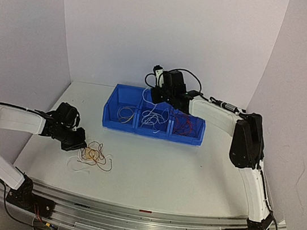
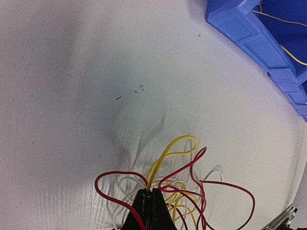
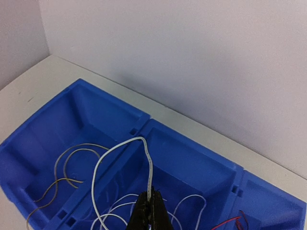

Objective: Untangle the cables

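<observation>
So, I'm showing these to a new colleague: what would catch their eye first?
The bright blue three-part bin at mid-table. At front left, the left gripper pinches a tangle of red, yellow and white wires; the right gripper holds a white wire over the bin's middle part.

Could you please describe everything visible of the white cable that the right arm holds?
The white cable is thin and flexible, like plastic-coated wire. The right fingers pinch it, shut, above the middle compartment of the blue bin. From them it rises, arches over, then drops toward other white loops in the bin.
</observation>
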You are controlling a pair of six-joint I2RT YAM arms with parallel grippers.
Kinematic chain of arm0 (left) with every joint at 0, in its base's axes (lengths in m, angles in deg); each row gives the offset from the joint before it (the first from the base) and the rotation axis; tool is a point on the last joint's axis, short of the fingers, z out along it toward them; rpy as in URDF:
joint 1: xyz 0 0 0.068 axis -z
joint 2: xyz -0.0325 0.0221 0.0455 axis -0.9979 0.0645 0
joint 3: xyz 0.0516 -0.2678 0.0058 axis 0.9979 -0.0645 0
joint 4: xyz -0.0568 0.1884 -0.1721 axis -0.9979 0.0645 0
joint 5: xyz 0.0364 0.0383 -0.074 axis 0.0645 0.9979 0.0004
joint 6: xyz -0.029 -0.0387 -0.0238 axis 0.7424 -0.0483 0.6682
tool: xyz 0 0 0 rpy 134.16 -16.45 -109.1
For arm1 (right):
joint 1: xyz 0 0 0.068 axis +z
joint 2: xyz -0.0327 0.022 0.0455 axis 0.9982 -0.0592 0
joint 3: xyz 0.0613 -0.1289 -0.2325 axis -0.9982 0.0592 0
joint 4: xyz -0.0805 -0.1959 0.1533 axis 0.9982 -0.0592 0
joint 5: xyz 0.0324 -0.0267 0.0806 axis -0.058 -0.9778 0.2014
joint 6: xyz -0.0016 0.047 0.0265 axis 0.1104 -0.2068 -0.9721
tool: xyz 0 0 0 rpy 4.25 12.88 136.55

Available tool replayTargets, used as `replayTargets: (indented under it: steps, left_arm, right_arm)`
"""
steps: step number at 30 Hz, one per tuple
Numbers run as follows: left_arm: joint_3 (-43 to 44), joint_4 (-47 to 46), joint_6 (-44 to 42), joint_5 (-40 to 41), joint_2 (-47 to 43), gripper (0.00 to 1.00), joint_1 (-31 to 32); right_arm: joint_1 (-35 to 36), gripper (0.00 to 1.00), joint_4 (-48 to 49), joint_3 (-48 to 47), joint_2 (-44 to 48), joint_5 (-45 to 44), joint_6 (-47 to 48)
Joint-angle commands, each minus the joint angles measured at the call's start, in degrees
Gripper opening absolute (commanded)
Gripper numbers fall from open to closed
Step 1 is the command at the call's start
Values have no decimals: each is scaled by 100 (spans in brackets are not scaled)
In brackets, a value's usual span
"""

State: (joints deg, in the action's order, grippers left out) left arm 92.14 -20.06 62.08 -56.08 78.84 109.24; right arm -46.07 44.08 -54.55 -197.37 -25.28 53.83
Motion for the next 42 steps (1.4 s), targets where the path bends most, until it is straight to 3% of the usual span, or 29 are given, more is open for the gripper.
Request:
replayTargets:
  steps: [1,10,15,23,27,29,33,34,38,42]
  left_arm:
    - [-48,24,75,-11,-316,1,27]
    - [52,64,58,-32,-270,1,28]
    - [49,24,66,-57,-200,1,30]
    - [-42,33,93,-65,-362,2,28]
    - [-67,41,83,-112,-501,0,29]
    - [-79,39,74,-143,-585,0,27]
    - [-134,28,86,-214,-777,0,37]
    - [-147,21,97,-249,-819,0,37]
    - [-271,-182,142,-555,-1031,0,43]
    - [-453,-621,133,-999,-1237,0,75]
  right_arm:
    - [-13,0,-666,-293,-395,-1537,292]
    - [167,0,-780,-392,-638,-1532,1027]
    - [256,21,-780,-373,-510,-765,1236]
    - [286,30,-780,-33,234,-208,874]
    - [283,42,-780,463,914,165,523]
    - [291,54,-782,893,1353,612,361]
    - [374,81,-786,2078,2334,2816,389]
    - [438,83,-786,2419,2494,3265,351]
    - [845,84,-625,3202,2686,3797,-824]
    - [1167,82,-523,3147,2241,3675,-2348]
